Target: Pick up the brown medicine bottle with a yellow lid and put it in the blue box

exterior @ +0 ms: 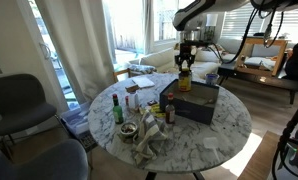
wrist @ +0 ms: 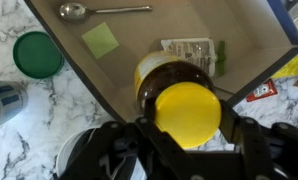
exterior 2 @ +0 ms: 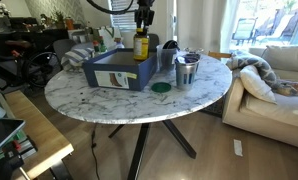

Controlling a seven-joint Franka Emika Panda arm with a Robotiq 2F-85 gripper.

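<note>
The brown medicine bottle (wrist: 172, 82) is a small amber cylinder, and in the wrist view its round yellow lid (wrist: 188, 108) faces the camera at lower centre. The gripper (wrist: 190, 128) comes in from the bottom edge, and its dark fingers (wrist: 147, 133) are pressed against either side of the lid, pinching the bottle just under the wrist.

Behind the bottle lies the open inside of the blue box (wrist: 59, 60), which holds a spoon (wrist: 85, 11), a green square note (wrist: 101, 40) and a printed packet (wrist: 189, 47). A green lid (wrist: 37, 55) lies outside the box on the marble table (wrist: 9, 20), at the left of the frame.

In both exterior views the bottle (exterior: 185, 80) (exterior 2: 141, 46) hangs upright below the gripper (exterior: 186, 62) (exterior 2: 142, 28) over the box (exterior: 194, 103) (exterior 2: 117, 72), near its upper rim. Whether it touches the box cannot be told.
</note>
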